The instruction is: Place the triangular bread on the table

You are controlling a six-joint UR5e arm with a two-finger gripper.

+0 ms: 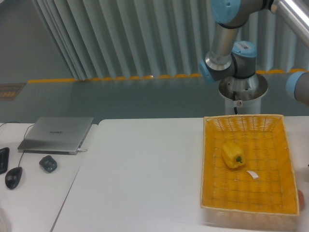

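**A:** Camera view, the only one: where is the bread, and what is the pincer doing?

**B:** Neither shows. The arm (227,38) fills the upper right of the frame and runs off the right edge, so the pincer is out of the picture. I cannot tell whether it is wide, narrow or holding anything. No bread lies on the table (145,169) or in the basket (207,164) at the right of the frame.

**A:** What is in the basket, then?

**B:** A yellow pepper (233,154) near its middle, with a small white tag (252,174) just beside it to the lower right. A reddish patch (302,197) sits at the lower right edge, past the basket, but too little of it shows to name.

**A:** And on the left?

**B:** A laptop (57,134) and a mouse (13,177), well apart from the basket.

**A:** How would the bread handle?

**B:** This is a judgement, since it is unseen. A bread wedge is likely light and soft, with a dry crust that gives fair friction. It would dent rather than slip. I would take it across the thick middle of the wedge and not at a rounded corner, squeeze gently, and set it down low on the bare white top.
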